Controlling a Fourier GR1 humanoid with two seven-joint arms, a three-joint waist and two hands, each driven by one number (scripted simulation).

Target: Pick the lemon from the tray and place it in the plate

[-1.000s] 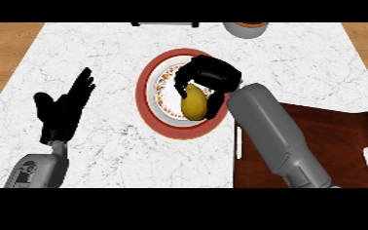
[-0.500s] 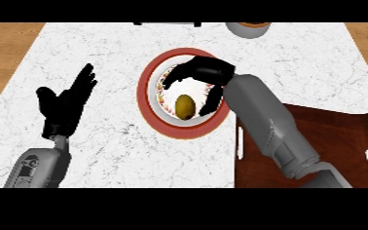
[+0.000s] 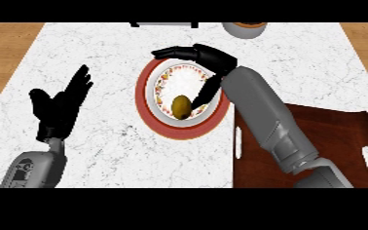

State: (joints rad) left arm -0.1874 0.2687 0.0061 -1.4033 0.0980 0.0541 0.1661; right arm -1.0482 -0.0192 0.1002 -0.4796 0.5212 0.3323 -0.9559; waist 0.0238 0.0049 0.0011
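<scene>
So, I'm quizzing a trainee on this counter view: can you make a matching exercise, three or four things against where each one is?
Things:
1. yellow oval lemon
2. round red-rimmed white plate
3. dark brown wooden tray
4. black left hand

Places:
A. at the view's right edge
B. open, over the counter's left
C. middle of the white marble counter
D. lying in the plate

Pairs: 1-D, 2-C, 3-A, 4-B
</scene>
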